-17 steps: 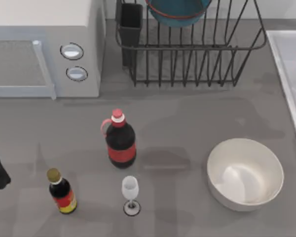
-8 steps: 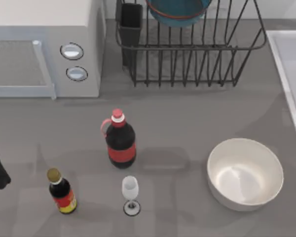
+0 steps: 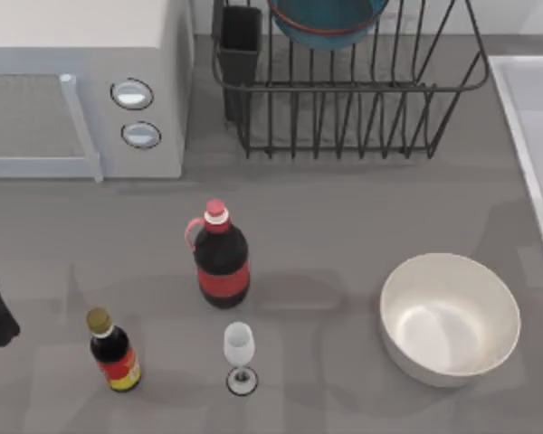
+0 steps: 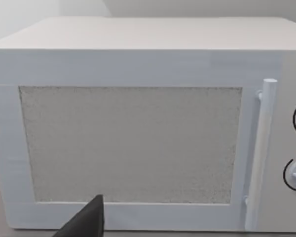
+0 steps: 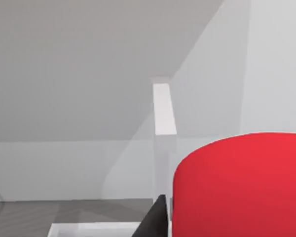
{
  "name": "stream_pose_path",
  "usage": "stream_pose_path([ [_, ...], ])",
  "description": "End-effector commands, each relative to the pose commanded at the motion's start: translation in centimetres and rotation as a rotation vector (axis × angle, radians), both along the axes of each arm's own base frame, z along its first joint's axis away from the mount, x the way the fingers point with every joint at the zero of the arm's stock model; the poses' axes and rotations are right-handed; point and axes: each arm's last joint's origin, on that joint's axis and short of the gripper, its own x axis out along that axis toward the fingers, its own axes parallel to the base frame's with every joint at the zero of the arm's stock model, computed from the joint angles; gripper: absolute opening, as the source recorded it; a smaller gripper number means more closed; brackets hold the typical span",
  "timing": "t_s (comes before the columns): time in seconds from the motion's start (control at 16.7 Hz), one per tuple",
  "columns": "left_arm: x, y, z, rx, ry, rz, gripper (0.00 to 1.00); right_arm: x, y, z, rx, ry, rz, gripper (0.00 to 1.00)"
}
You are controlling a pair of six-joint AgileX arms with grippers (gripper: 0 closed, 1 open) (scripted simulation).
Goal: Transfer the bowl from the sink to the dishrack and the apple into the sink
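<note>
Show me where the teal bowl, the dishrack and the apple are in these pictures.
bowl [image 3: 326,25], top view, on its teal outer wall inside the rack.
dishrack [image 3: 344,89], top view, on its front rail.
apple [image 5: 241,185], right wrist view, on its red skin.

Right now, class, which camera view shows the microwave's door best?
The left wrist view: the microwave faces it square on, with door panel and handle in full. The top view looks down at its roof and knobs; the door appears foreshortened.

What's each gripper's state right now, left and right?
Left gripper: parked facing the microwave; cannot be told.
Right gripper: right beside the apple by the sink; grip cannot be told.
</note>
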Motion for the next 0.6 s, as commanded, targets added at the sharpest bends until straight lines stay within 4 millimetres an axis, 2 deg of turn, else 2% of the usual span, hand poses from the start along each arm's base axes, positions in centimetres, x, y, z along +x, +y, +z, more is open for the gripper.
stream_pose_path([
  [0.48,0.0,0.0,0.0,0.0,0.0,0.0,1.0,-0.3,0.1,-0.3,-0.01,-0.01,0.007,0.0],
  [0.6,0.0,0.0,0.0,0.0,0.0,0.0,1.0,-0.1,-0.1,-1.1,-0.006,-0.003,0.005,0.0],
])
